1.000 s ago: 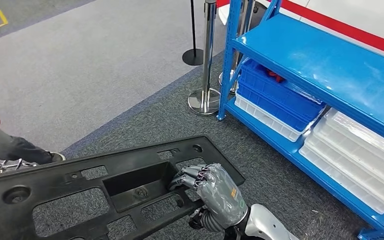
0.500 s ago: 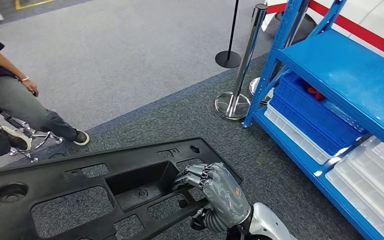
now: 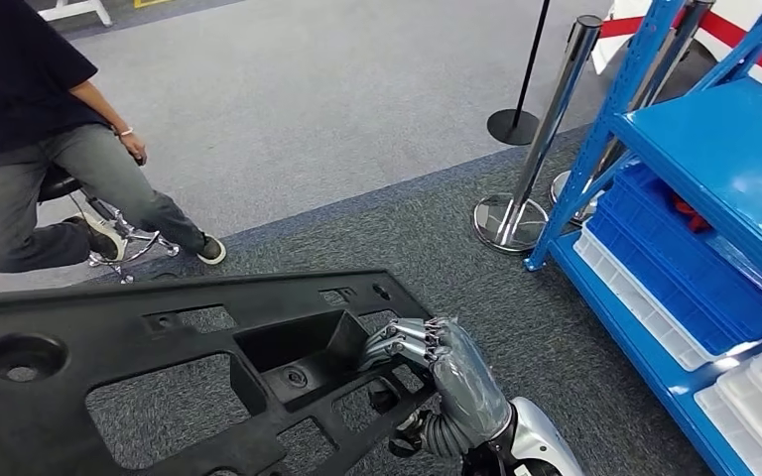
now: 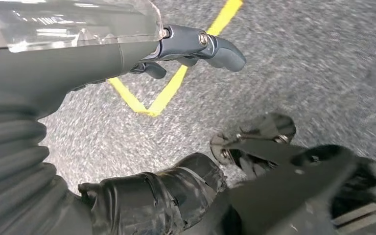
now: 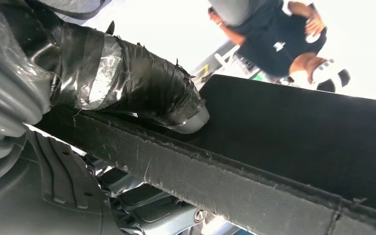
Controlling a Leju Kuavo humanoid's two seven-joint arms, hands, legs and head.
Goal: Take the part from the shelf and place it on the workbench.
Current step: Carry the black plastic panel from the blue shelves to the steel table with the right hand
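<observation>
The right robot hand (image 3: 444, 365) grips the near right end of the black part (image 3: 159, 367), its fingers (image 3: 397, 342) hooked over the rim of a rectangular recess; in the right wrist view the taped thumb (image 5: 142, 85) presses on the part's (image 5: 293, 147) edge; the long flat part is carried above the grey carpet (image 3: 476, 248), reaching off to the left; in the left wrist view the left robot hand (image 4: 127, 54) has its fingers spread, and whether it holds the part I cannot tell; farther right stands the blue shelf (image 3: 724, 159) with blue bins (image 3: 675, 268); beyond, a chrome post (image 3: 541, 149); far left, a person (image 3: 40, 129) sits on a stool.
</observation>
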